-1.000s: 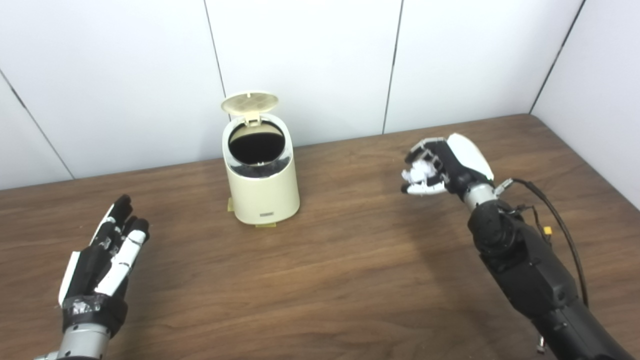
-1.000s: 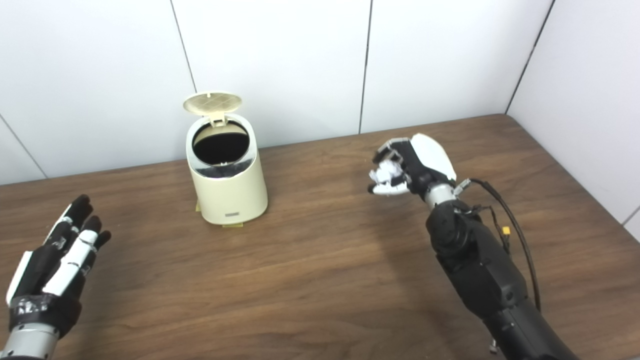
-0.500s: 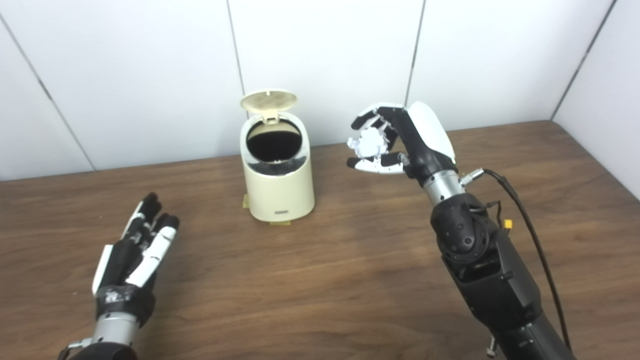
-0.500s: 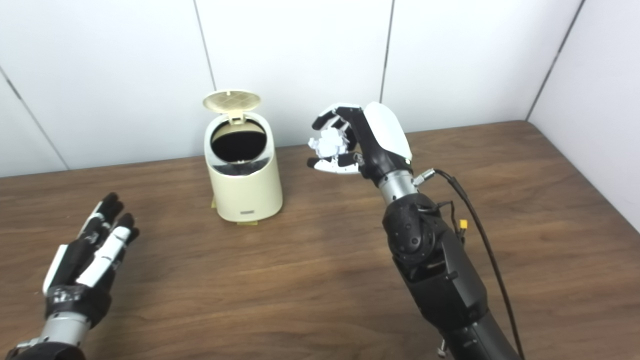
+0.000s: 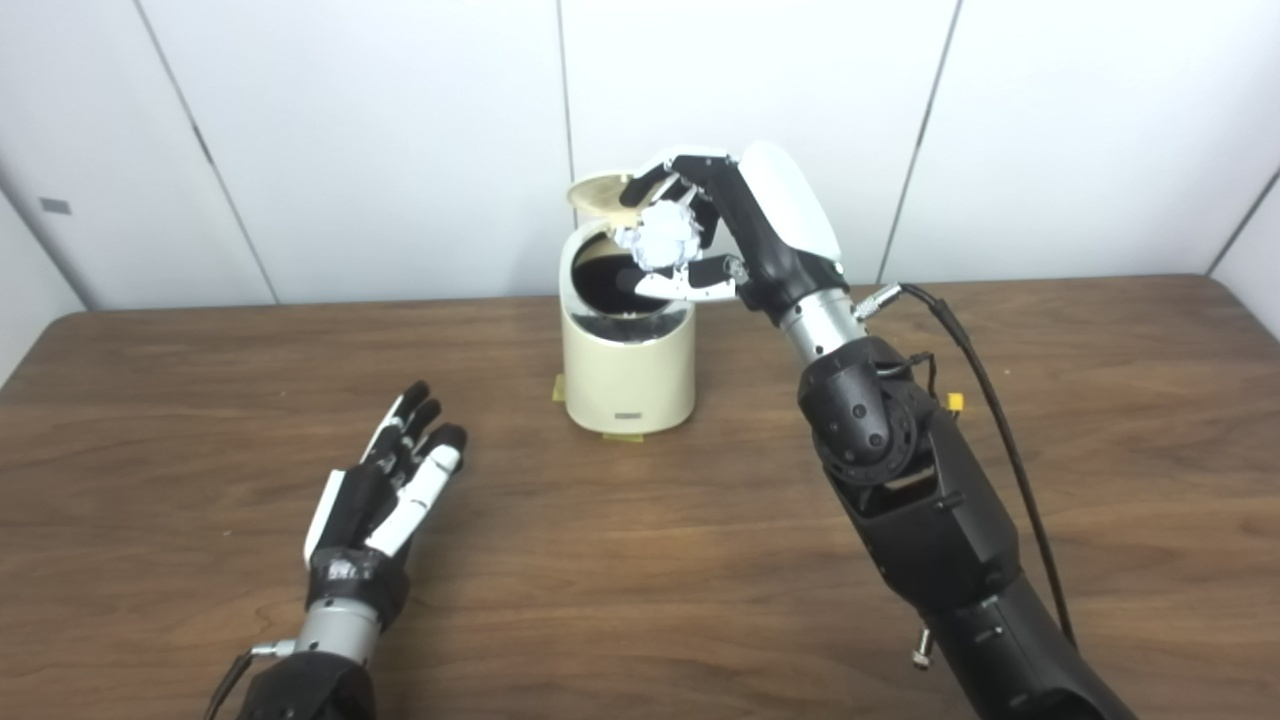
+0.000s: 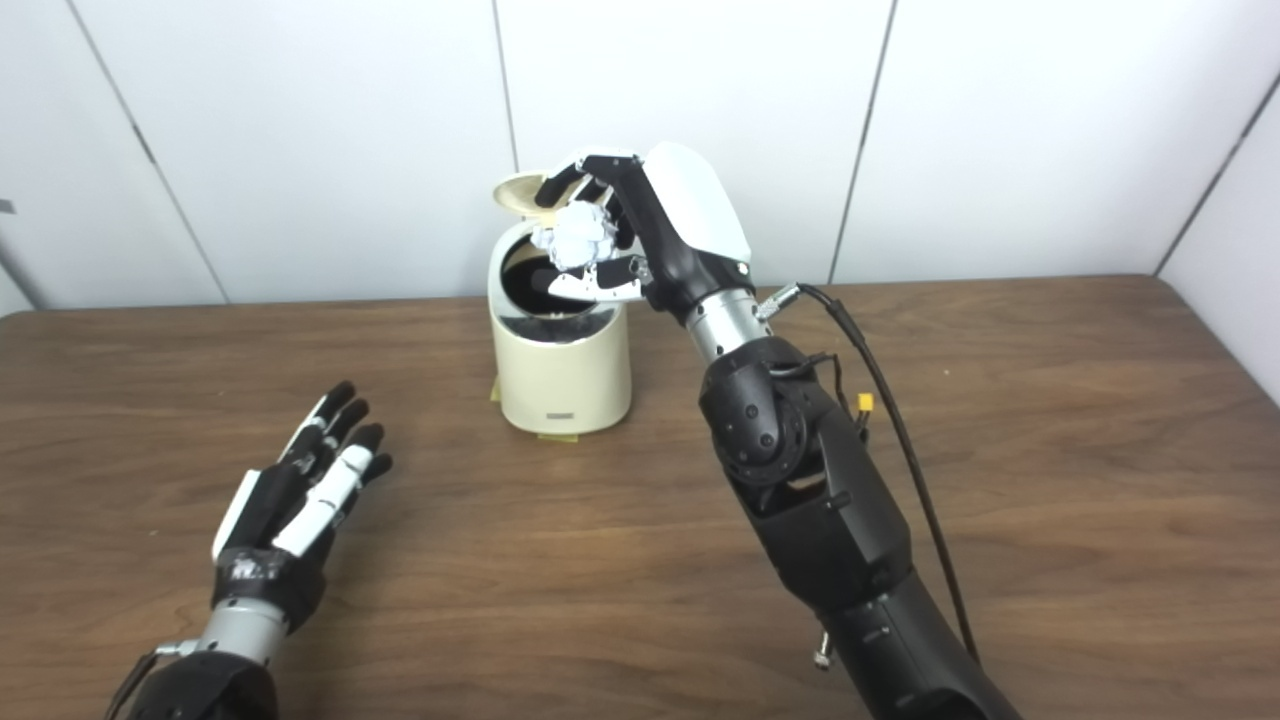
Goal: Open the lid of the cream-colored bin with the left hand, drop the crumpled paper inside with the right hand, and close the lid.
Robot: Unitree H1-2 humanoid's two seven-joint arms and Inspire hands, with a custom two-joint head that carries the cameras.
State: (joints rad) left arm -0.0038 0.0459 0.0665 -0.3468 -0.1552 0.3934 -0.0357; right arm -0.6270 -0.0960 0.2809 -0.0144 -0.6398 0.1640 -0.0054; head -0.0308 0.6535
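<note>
Carried up from over the table (image 5: 700,560), my right hand (image 5: 735,235) now above the open cream-colored bin (image 5: 628,375), lid (image 5: 598,193) raised, fingers clasping the crumpled paper (image 5: 662,238) over its mouth, my left hand (image 5: 385,490) empty, fingers spread.

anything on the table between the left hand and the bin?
No: bare wood only. In the left eye view the open left hand lies apart from the cream bin, with nothing on the table between them.
</note>
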